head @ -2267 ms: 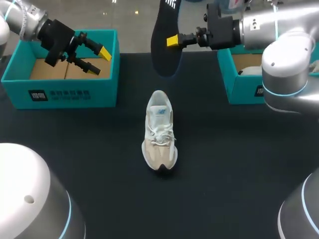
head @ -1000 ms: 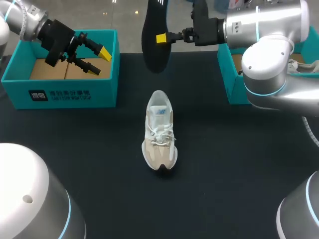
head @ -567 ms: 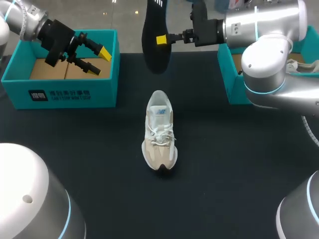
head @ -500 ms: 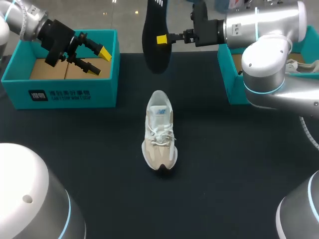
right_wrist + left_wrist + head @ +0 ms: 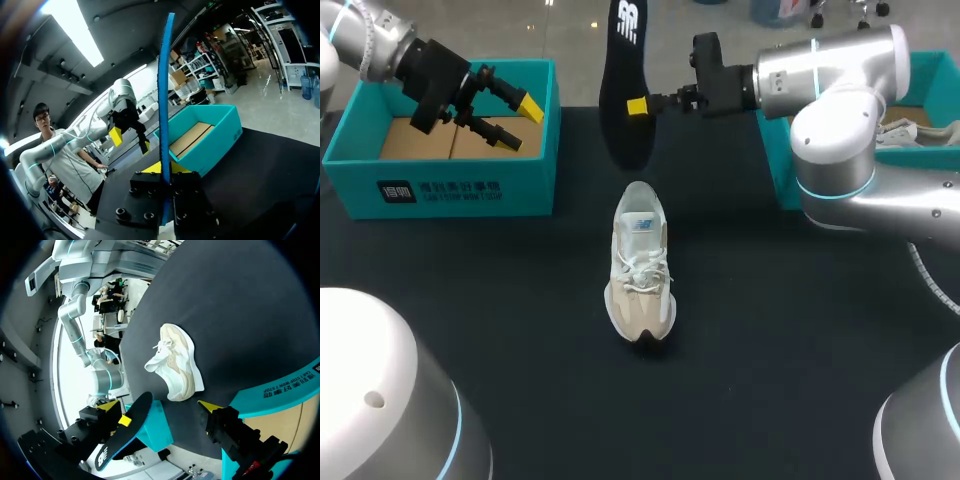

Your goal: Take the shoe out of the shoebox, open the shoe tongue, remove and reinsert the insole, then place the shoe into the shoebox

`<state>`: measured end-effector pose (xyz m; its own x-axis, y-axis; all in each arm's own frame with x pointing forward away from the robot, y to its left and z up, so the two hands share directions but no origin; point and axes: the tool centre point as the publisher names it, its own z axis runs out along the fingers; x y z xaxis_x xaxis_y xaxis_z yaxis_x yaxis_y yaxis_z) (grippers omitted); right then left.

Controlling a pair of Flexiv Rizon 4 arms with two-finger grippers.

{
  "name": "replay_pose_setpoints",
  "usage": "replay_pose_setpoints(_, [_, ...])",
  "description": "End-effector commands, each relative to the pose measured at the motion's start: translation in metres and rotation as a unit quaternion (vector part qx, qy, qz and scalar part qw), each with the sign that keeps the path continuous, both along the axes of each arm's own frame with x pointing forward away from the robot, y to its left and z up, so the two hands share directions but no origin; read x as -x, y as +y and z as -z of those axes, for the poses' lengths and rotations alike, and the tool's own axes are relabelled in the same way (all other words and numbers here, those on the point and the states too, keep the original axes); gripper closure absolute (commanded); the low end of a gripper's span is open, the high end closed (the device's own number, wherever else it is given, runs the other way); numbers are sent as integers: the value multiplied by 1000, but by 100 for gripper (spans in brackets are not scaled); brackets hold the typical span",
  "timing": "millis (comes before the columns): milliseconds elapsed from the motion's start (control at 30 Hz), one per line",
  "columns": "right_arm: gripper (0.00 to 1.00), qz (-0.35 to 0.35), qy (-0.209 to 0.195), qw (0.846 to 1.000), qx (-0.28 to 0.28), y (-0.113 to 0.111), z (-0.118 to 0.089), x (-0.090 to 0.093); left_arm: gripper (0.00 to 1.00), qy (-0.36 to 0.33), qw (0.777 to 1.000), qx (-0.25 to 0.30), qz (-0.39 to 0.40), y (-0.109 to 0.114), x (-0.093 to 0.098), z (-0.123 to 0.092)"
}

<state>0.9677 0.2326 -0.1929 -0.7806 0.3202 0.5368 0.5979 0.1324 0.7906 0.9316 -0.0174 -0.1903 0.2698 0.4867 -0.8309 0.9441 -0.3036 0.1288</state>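
Insole (image 5: 621,60) in R claw (image 5: 638,105), shoe (image 5: 640,262) alone mid-table

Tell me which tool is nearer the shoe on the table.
Right. The right tool holds the insole just beyond the shoe; the left tool hangs over the shoebox, farther off.

Two shoeboxes (image 5: 450,185) (image 5: 778,160), one shoe (image 5: 640,262) on the table, one insole (image 5: 623,85)

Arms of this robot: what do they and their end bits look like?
The left arm and right arm are rounded silver tubes with light-blue rings at the joints. The left tool and right tool are black, with yellow-tipped fingers.
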Motion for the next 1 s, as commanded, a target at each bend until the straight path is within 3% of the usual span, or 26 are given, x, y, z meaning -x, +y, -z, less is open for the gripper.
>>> replay_pose_setpoints(33, [100, 1, 1, 1000, 2, 1, 0, 0, 0, 0, 1000, -2, 1, 0, 0, -1])
replay_pose_setpoints(200, [100, 1, 1, 1000, 2, 1, 0, 0, 0, 0, 1000, -2, 1, 0, 0, -1])
replay_pose_setpoints(367, [100, 3, -9, 1000, -7, 5, 18, 0, 0, 0, 1000, -2, 1, 0, 0, -1])
replay_pose_setpoints(667, [100, -15, 19, 999, -42, 31, 43, 8, 0, 0, 1000, -2, 1, 0, 0, -1])
replay_pose_setpoints(1000, [100, -7, 32, 998, -46, 35, 71, 20, 0, 0, 1000, -2, 1, 0, 0, -1])
